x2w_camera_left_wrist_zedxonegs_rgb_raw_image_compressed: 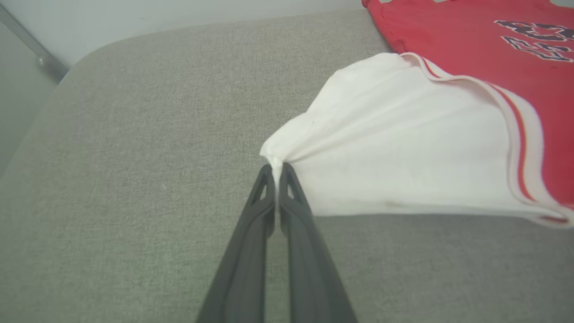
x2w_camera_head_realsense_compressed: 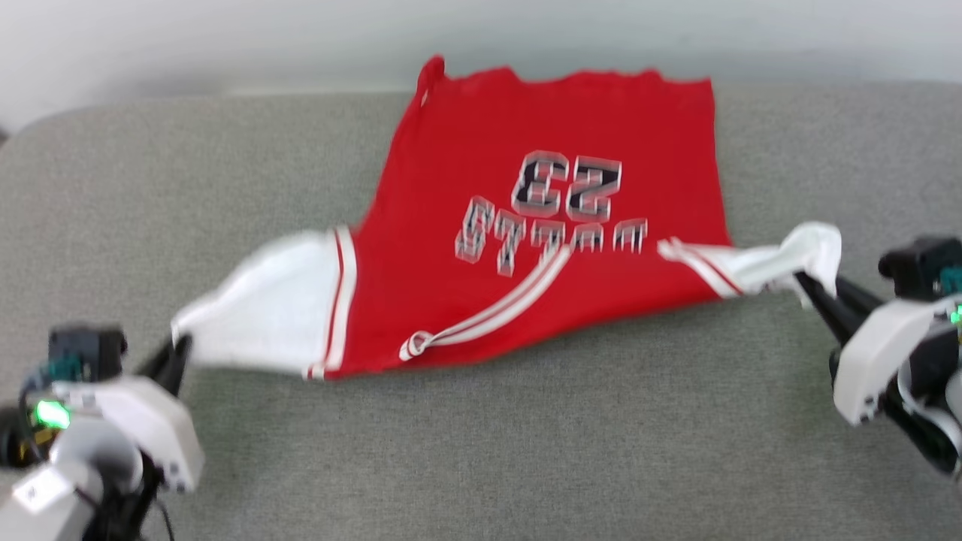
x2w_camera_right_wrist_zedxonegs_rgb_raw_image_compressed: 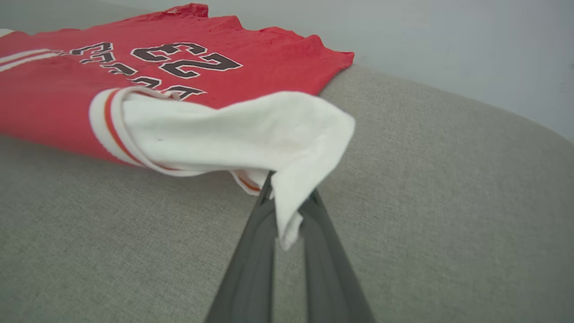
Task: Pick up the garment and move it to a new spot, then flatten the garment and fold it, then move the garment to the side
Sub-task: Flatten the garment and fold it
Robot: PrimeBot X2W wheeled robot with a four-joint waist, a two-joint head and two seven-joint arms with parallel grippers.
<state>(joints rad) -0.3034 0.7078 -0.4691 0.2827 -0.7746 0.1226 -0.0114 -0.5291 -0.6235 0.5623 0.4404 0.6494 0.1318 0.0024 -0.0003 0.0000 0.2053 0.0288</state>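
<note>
The garment (x2w_camera_head_realsense_compressed: 541, 225), a red T-shirt with white sleeves and black-and-white lettering, is stretched across the grey cushion with its hem toward the far wall. My left gripper (x2w_camera_head_realsense_compressed: 180, 347) is shut on the tip of the white left sleeve (x2w_camera_left_wrist_zedxonegs_rgb_raw_image_compressed: 394, 157); in the left wrist view the gripper (x2w_camera_left_wrist_zedxonegs_rgb_raw_image_compressed: 278, 168) pinches the bunched cloth. My right gripper (x2w_camera_head_realsense_compressed: 803, 284) is shut on the other white sleeve (x2w_camera_right_wrist_zedxonegs_rgb_raw_image_compressed: 251, 134), whose flap drapes over the right gripper (x2w_camera_right_wrist_zedxonegs_rgb_raw_image_compressed: 287, 197) and hides its tips. The striped collar trim (x2w_camera_head_realsense_compressed: 496, 308) lies folded across the chest.
The grey fabric surface (x2w_camera_head_realsense_compressed: 526, 451) extends widely in front of the shirt and to both sides. A pale wall (x2w_camera_head_realsense_compressed: 225, 37) runs behind its far edge. The cushion's rounded corner (x2w_camera_left_wrist_zedxonegs_rgb_raw_image_compressed: 89, 58) is at the far left.
</note>
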